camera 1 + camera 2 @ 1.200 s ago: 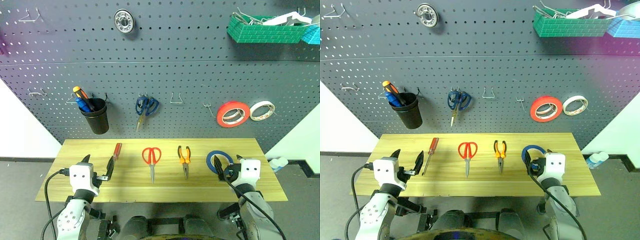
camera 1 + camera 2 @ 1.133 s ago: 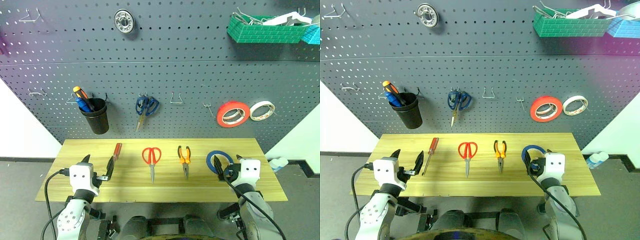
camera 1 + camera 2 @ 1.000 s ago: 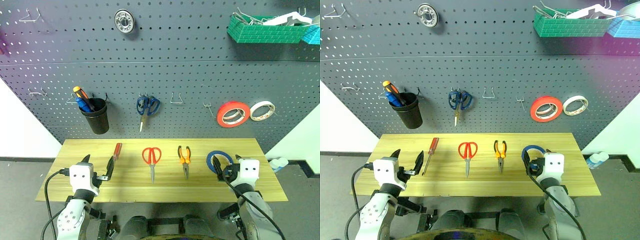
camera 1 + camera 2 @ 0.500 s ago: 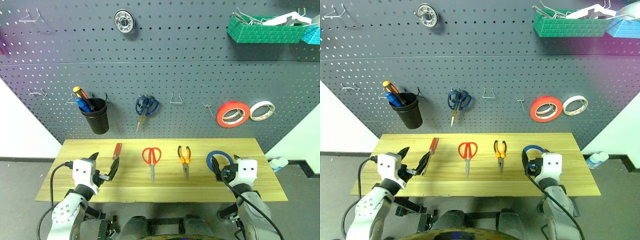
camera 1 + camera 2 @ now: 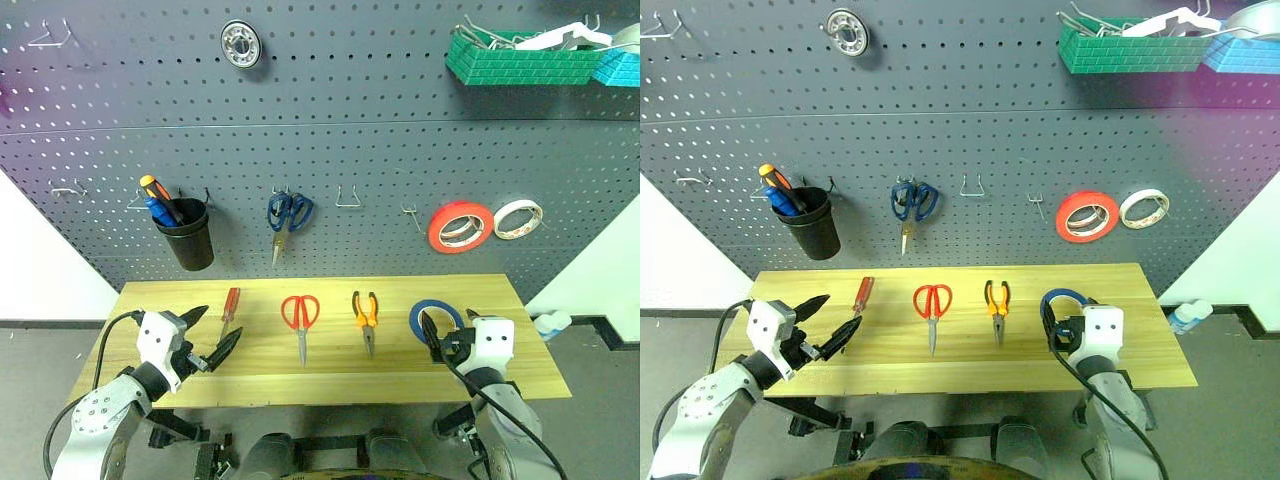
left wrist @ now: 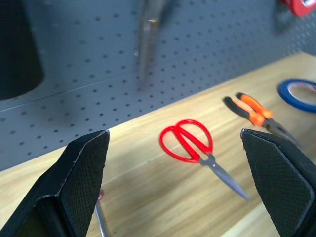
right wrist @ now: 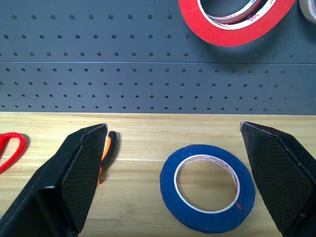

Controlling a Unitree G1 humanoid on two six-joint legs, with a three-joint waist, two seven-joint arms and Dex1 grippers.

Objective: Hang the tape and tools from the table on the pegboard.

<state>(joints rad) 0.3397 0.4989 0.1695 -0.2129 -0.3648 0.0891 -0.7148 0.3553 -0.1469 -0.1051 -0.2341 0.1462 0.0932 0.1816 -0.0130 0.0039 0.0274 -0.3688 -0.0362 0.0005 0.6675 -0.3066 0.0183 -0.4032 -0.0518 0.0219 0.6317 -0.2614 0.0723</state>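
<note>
On the light wooden table (image 5: 480, 370) lie, from left to right, a slim red-handled screwdriver (image 5: 230, 304), red-handled scissors (image 5: 300, 320), orange-and-black pliers (image 5: 365, 316) and the blue tape (image 5: 432, 318). The dark grey pegboard (image 5: 380, 150) rises behind them. My left gripper (image 5: 214, 328) hovers open over the table's front left, just in front of the screwdriver, angled toward the scissors (image 6: 190, 143). Over the front right my right gripper (image 5: 447, 324) is open, just short of the blue tape (image 7: 207, 187). Neither holds anything.
On the pegboard hang a black cup (image 5: 188, 236) with orange-and-blue screwdrivers, blue-handled scissors (image 5: 288, 213), a red-orange roll (image 5: 460, 227), a white roll (image 5: 522, 218) and a green basket (image 5: 520, 62). Bare hooks (image 5: 349, 198) sit between the scissors and the rolls.
My left gripper has swung to the right, from pointing straight ahead to pointing at the red scissors. The right gripper has stayed put. The head view has shifted slightly.
</note>
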